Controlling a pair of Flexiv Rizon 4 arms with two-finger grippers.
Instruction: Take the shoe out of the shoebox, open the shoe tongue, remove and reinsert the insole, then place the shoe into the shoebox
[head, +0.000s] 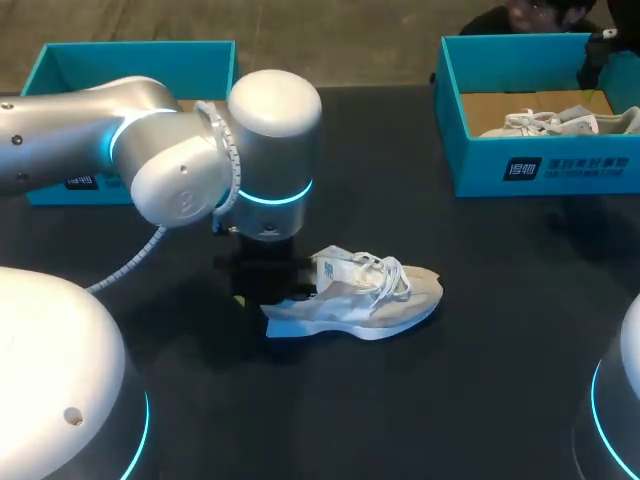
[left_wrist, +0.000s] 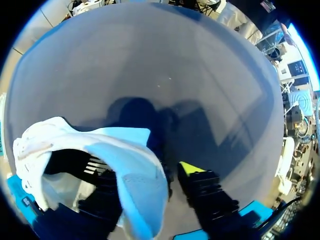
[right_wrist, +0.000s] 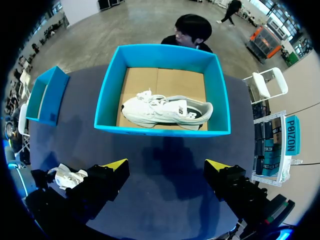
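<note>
Head view: the front wall of the teal shoebox (head: 540, 165) at the back right carries white print, too small to make out. The shoe (head: 360, 295) stands on its sole on the dark table (head: 470, 400) near the middle, outside the box. It is pale cream-white with white laces, a light blue heel and sole edge, and a printed tongue label standing up, which is not legible. The left arm reaches in over it, and the left gripper (head: 262, 285) sits at the heel. From the left wrist view the light blue heel (left_wrist: 145, 180) lies at that gripper (left_wrist: 147, 172), but I cannot tell whether it is pinched. A 2nd white shoe (right_wrist: 165, 111) rests on the cardboard floor of the shoebox (right_wrist: 162, 129). The right gripper (right_wrist: 166, 165) hangs over the table just in front of that box, spread wide with nothing between its 2 yellow tips. A 2nd teal box (head: 130, 60) stands at the back left.
</note>
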